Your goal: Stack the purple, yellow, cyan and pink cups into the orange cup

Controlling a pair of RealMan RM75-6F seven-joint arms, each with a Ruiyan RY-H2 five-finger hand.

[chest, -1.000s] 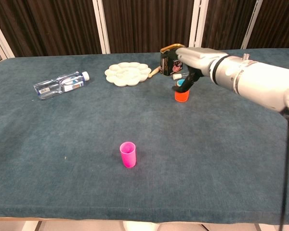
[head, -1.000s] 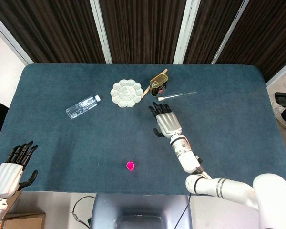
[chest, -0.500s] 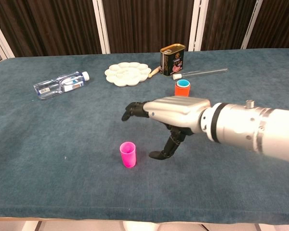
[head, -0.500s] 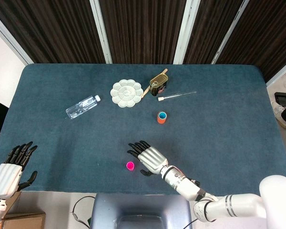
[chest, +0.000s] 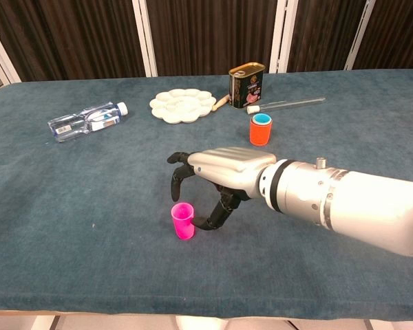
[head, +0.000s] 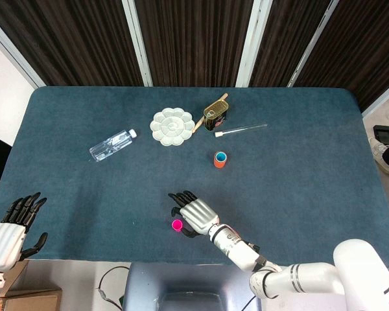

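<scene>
The pink cup (head: 177, 225) (chest: 182, 221) stands upright near the table's front edge. My right hand (head: 192, 213) (chest: 213, 175) hovers right over and beside it, fingers spread and curling down around the cup, the thumb close to its right side; I see no firm grip. The orange cup (head: 220, 159) (chest: 260, 130) stands further back with a cyan cup nested inside it, its rim showing. Purple and yellow cups are not visible apart. My left hand (head: 10, 230) hangs off the table's front left corner, fingers apart and holding nothing.
A plastic water bottle (head: 112, 144) (chest: 87, 120) lies at the left. A white flower-shaped palette (head: 172, 127) (chest: 182, 104), a tin can (head: 215, 115) (chest: 246, 85), a wooden stick and a clear tube (head: 240, 129) (chest: 286, 104) sit at the back.
My right hand left the orange cup at the back, swept toward the front, and has now closed in on the pink cup. The left hand stayed put.
</scene>
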